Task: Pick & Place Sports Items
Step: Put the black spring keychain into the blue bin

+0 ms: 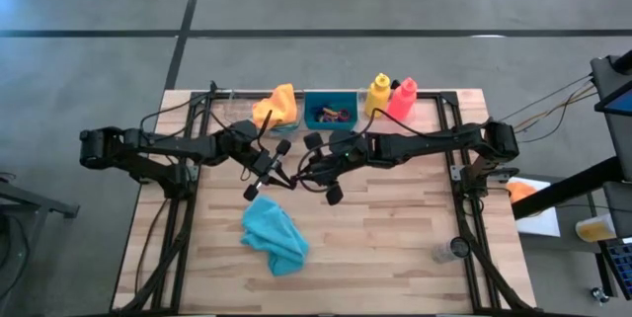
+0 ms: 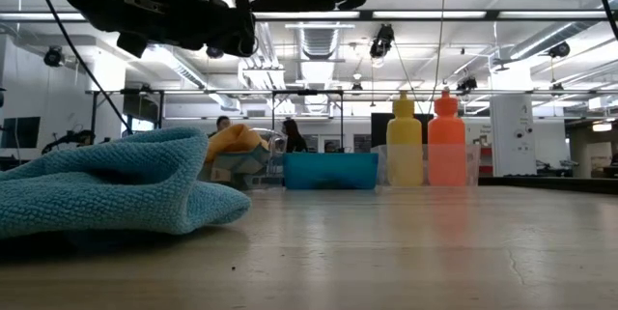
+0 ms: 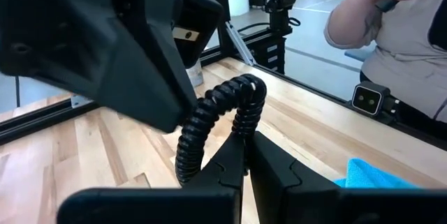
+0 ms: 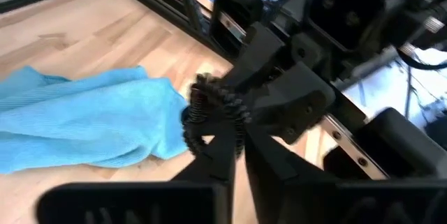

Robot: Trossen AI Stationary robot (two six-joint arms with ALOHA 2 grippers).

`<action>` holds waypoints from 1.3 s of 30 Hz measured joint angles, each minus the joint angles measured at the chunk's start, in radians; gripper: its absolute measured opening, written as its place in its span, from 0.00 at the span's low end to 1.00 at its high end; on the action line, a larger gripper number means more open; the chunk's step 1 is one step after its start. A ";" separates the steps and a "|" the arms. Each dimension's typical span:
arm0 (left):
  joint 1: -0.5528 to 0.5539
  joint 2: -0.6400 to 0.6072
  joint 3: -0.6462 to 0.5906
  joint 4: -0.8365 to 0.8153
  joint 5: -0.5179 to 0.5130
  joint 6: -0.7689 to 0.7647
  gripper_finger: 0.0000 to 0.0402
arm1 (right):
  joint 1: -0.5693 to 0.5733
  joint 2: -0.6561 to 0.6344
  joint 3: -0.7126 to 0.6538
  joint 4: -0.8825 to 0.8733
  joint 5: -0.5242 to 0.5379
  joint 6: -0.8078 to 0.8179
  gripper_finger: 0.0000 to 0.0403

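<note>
Above the middle of the bench, both arms raised and meeting, left gripper and right gripper close together, clear of the wood. Left jaws shut, a black coiled loop between them. Right jaws pressed nearly together, apparently holding the same loop. Below them, toward the front edge, a teal cloth lying crumpled. Along the back edge, an orange cloth, a teal bin holding small rings, then a yellow bottle and pink-red bottle, upright, side by side.
</note>
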 joint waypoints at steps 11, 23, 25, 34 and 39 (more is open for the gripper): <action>0.000 0.000 0.000 0.000 0.000 0.000 0.04 | 0.000 0.004 0.000 0.037 0.020 0.002 0.51; 0.000 0.001 -0.001 -0.007 0.003 -0.001 0.04 | 0.000 0.055 0.000 0.078 0.007 -0.048 0.47; 0.000 0.001 -0.001 -0.006 0.004 -0.001 0.04 | 0.001 0.054 0.000 0.078 0.007 -0.050 0.41; 0.000 0.000 -0.001 0.001 -0.003 0.000 0.04 | 0.000 0.047 0.000 0.071 0.015 -0.081 0.06; 0.000 0.000 -0.001 0.000 -0.004 -0.010 0.04 | 0.000 0.046 0.000 0.068 0.019 -0.079 0.03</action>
